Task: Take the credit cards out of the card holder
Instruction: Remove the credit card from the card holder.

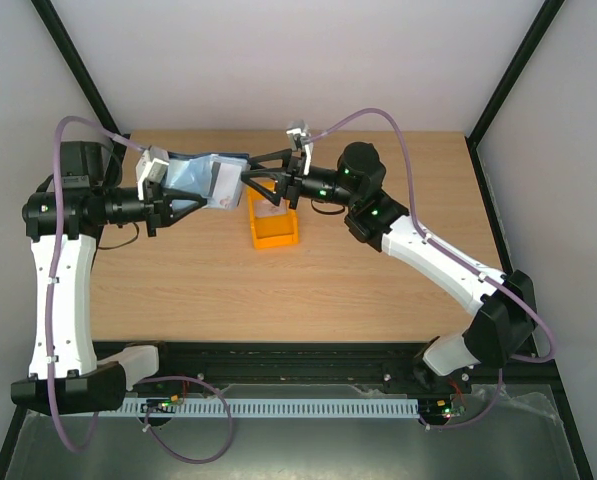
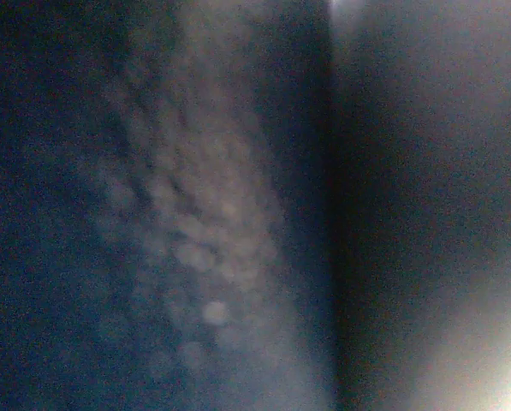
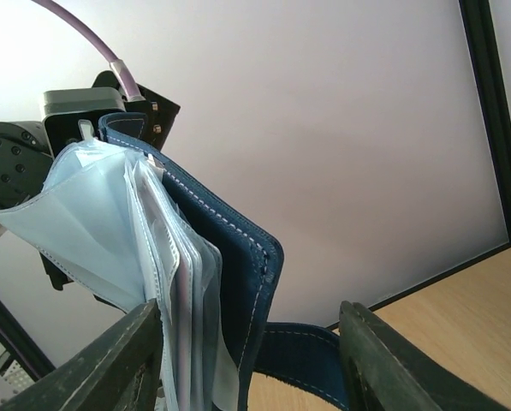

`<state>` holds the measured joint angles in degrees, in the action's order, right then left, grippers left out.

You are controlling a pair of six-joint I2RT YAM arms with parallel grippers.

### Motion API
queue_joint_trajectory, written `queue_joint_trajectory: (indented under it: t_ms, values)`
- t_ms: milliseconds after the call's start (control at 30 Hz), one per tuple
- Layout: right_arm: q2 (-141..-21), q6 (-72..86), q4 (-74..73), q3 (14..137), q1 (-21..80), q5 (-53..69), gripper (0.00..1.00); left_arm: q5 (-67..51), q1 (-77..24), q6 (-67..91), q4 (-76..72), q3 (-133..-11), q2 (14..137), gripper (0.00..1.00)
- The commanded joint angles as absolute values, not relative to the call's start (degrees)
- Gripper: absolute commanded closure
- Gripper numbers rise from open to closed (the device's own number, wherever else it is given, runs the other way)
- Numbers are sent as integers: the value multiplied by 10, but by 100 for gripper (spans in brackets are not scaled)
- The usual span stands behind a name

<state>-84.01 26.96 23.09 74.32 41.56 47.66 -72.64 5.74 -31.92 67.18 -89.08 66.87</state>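
card-pulling step, likely: left gripper (image 1: 178, 203) clamps the card holder (image 1: 200, 176) aloft, just left of the orange bin (image 1: 275, 236); right gripper (image 1: 246, 184) has its jaws apart astride the sleeves. next: pinch one credit card (image 3: 183, 295) and draw it right.

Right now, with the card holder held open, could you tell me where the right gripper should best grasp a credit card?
Probably the edge of the credit card showing between the fanned clear sleeves, coming from the open side facing the right gripper; the left gripper clamps the card holder at the far end.
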Motion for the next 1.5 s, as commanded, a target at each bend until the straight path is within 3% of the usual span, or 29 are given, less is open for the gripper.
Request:
queue_joint_trajectory:
  t_ms: [0, 133, 267, 667, 867, 967, 1133, 1200, 1333, 1467]
  values:
    - [-847, 272, 251, 739, 416, 485, 46, -758, 55, -343, 684, -905, 672, 98]
    - [-853, 242, 214, 744, 418, 467, 53, -758, 55, -348, 689, -906, 670, 98]
    - [-854, 223, 191, 742, 419, 466, 54, -759, 56, -350, 689, -908, 671, 98]
    - [-884, 223, 188, 790, 461, 529, 35, -755, 55, -329, 665, -890, 674, 98]
    - [-899, 265, 241, 803, 479, 527, 37, -742, 55, -310, 643, -868, 670, 98]
    - [-899, 292, 274, 799, 481, 518, 48, -735, 54, -296, 629, -858, 668, 98]
    - [-899, 297, 251, 806, 484, 495, 88, -712, 54, -241, 581, -840, 668, 95]
    - [-897, 291, 227, 808, 484, 483, 98, -695, 54, -208, 555, -833, 667, 81]
    - [-894, 264, 110, 836, 484, 415, 98, -642, 54, -160, 512, -822, 664, 29]
    - [-913, 255, -117, 925, 489, 186, 98, -530, 54, -118, 472, -815, 664, 3]
